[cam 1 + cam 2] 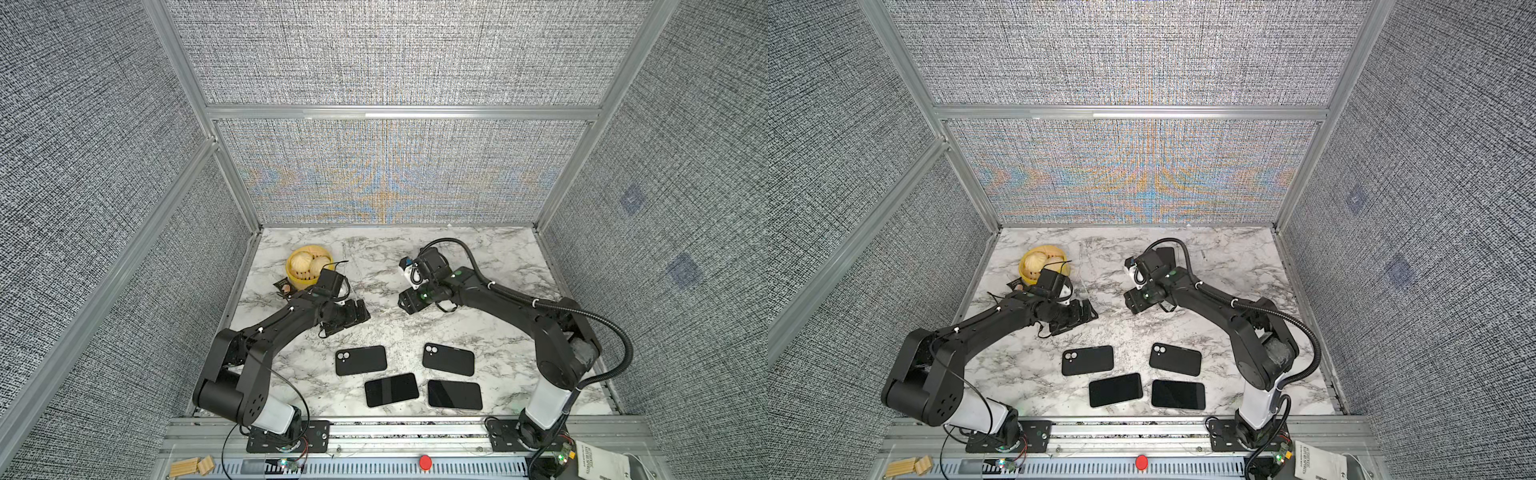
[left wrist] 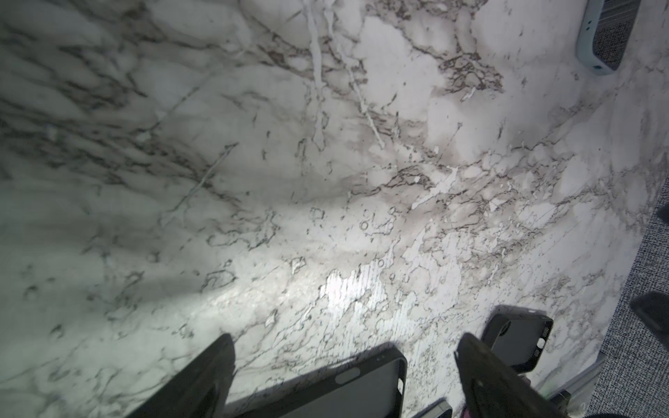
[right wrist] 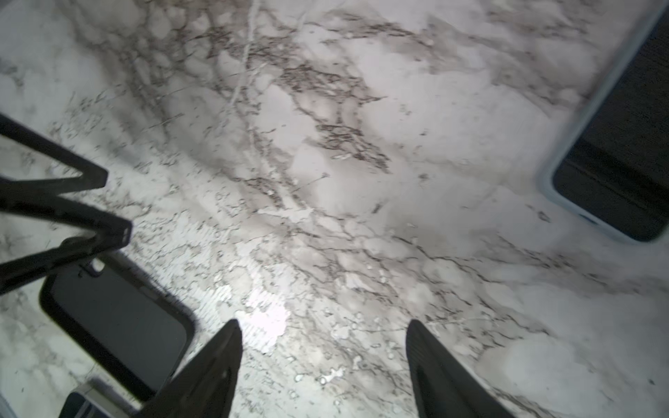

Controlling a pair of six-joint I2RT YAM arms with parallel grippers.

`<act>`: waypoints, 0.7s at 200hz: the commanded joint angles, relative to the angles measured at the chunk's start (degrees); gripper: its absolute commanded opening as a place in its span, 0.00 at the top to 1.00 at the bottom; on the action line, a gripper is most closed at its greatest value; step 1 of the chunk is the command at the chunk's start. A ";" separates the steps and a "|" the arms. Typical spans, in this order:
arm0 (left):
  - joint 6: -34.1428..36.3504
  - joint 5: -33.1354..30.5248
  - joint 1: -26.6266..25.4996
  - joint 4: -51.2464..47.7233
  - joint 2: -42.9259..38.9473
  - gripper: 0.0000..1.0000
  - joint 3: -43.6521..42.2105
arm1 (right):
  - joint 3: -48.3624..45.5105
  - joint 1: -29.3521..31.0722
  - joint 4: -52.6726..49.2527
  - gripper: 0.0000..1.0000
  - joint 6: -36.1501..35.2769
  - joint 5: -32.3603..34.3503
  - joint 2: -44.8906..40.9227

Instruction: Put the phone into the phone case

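Empty and spread wide: left tool, right tool. The phone looks stiff, slick, glass-faced, so pinch its long edges. The case is probably light, flexible, quick to slide.

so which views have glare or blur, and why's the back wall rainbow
Both top views: sharp, rainbow moiré on the back wall. Left wrist view: glare patch on the marble table, rest dim and soft. Right wrist view: similar glare, light-rimmed phone blurred.

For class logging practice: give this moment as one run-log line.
left gripper open, empty | right gripper open, empty | both front phones uncased | both phone cases empty
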 commanded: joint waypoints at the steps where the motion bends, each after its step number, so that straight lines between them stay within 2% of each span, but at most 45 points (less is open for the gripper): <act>1: -1.48 0.07 0.84 0.76 -2.23 0.04 -1.95 | -0.25 4.06 4.68 0.25 -4.33 -1.37 0.70; 28: -4.21 -0.02 2.69 2.91 -4.94 0.04 -6.54 | -1.83 7.23 9.39 0.25 -10.25 -7.31 2.15; 65: -5.24 1.14 5.25 4.05 -4.52 0.04 -9.03 | -3.37 10.80 13.88 0.26 -20.14 -10.03 4.50; 88: -6.03 1.55 7.09 4.77 -4.79 0.04 -9.87 | -1.08 12.74 11.62 0.28 -25.04 -9.78 7.59; 140: -7.10 1.57 10.18 4.94 -6.70 0.04 -11.78 | 1.82 14.27 9.91 0.40 -29.02 -12.16 12.23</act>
